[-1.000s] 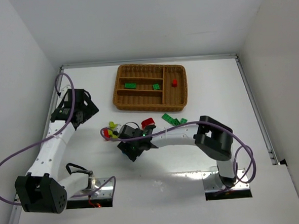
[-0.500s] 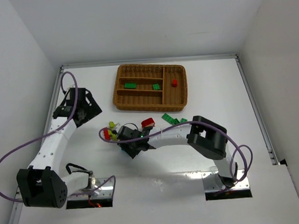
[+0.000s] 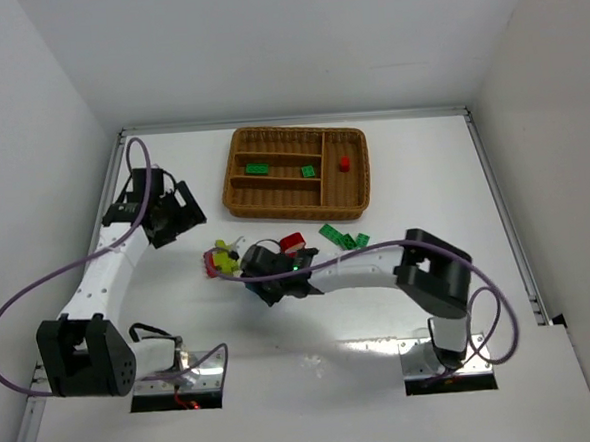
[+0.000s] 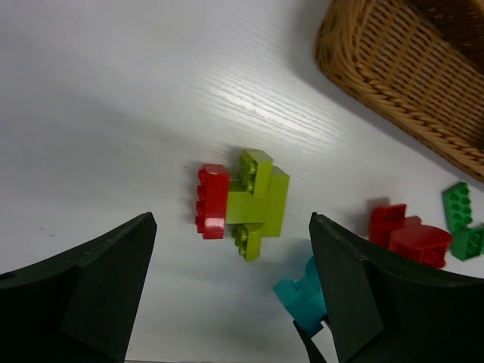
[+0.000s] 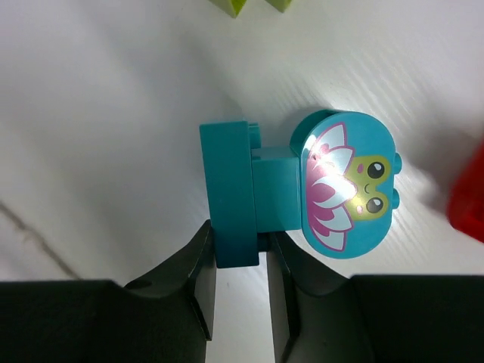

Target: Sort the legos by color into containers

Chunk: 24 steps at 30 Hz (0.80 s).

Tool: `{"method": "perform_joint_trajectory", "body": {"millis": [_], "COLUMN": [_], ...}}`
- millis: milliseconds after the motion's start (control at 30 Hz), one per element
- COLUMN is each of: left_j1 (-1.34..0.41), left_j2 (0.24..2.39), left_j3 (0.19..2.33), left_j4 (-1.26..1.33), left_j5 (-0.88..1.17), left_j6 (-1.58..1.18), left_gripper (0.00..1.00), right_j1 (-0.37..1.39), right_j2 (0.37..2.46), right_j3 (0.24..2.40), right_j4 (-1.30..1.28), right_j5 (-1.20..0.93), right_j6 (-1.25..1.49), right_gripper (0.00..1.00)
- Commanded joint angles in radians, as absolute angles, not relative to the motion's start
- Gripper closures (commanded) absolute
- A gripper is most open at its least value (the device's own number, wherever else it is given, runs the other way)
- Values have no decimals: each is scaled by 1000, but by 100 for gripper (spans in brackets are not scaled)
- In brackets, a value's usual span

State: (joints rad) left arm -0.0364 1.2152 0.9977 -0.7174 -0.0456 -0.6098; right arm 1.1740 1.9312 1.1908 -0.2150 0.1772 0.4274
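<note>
Top external: found two green legos (image 3: 257, 168), one red lego (image 3: 344, 163) in tray (image 3: 295, 213); saw loose legos (image 3: 341, 236) on worktop (image 3: 422, 173). Pinched blue lego (image 5: 302, 189) in right tool (image 5: 240, 253); held left tool (image 4: 231, 295) spread.

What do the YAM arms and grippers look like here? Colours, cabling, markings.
The left arm and right arm have white links with blocky black joint housings. A loose purple cable loops along each arm. The left gripper and right gripper have black, wedge-shaped fingers. No markings are legible.

white wood-grain table (image 3: 422, 173) carries a brown woven wicker tray (image 3: 297, 213); just before the tray's near wall lie green studded plastic bricks (image 3: 343, 238), red studded bricks (image 4: 408, 238) and lime-yellow studded bricks (image 4: 257, 204).
</note>
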Motion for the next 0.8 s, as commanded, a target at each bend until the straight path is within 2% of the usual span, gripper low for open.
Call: {"method": "perform_joint_trajectory", "body": {"millis": [0, 133, 300, 633, 767], "left_j1": [11, 38, 29, 9, -37], "left_j2": [1239, 1252, 1252, 1291, 1327], "left_j3": [1063, 1043, 890, 847, 815], "left_j4": [-696, -620, -360, -258, -258], "left_j5": [151, 530, 899, 1164, 1173], "left_j6": [-549, -540, -595, -614, -614], "left_gripper": [10, 8, 5, 5, 6], "right_j1": [1172, 1172, 1172, 1134, 1114], "right_j2": [1732, 1565, 1528, 1617, 1626], "right_j3": [1143, 1104, 1095, 1183, 1192], "right_j4": [-184, -184, -175, -144, -124], "right_j5": [210, 290, 411, 437, 428], "right_j6": [402, 402, 436, 436, 436], "right_gripper": [87, 87, 87, 87, 87]}}
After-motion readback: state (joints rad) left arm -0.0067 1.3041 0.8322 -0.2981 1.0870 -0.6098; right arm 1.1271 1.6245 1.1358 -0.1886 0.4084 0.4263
